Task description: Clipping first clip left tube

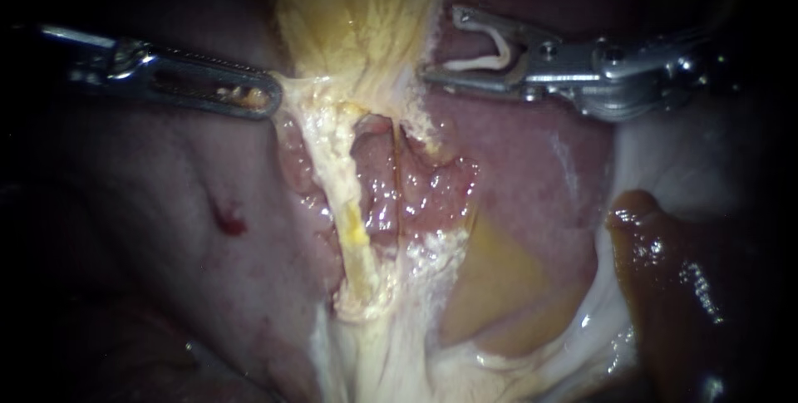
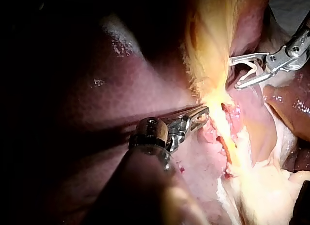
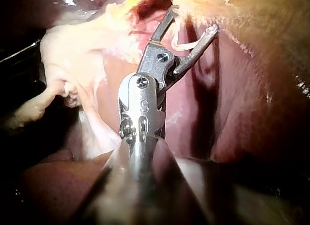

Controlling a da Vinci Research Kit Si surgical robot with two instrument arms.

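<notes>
The left instrument (image 1: 270,97) comes in from the left. Its jaws are pressed together on a bit of pale tissue (image 1: 301,87) just under the yellow gallbladder (image 1: 357,12). The tissue is drawn tight toward the left, like a little sheet. It is most likely held this way so that the parts below are stretched open and can be seen well.

Below the gallbladder, two thin strands are seen running down, with a pink gap between them. The left tube (image 1: 349,212) is taken to be the thicker, pale yellow strand on the left side of that gap. No clip is seen on it yet. The dark pink liver (image 1: 150,203) lies all around.

The right instrument (image 1: 439,44) comes in from the right. Its jaws are spread wide, and a small white clip (image 1: 475,63) is carried between them, bent like a V and touched by both jaws. The jaws are set wide so that a tube can be fitted inside the clip. The tips are pointed at the gallbladder's edge, above the left tube and apart from it, so none of the tube is between them.

The clipping is judged to be only at its start. The open clip must be brought down and slid around the left tube alone before it is squeezed. If other tissue or the second strand is caught too, the clip may not be closed well.
</notes>
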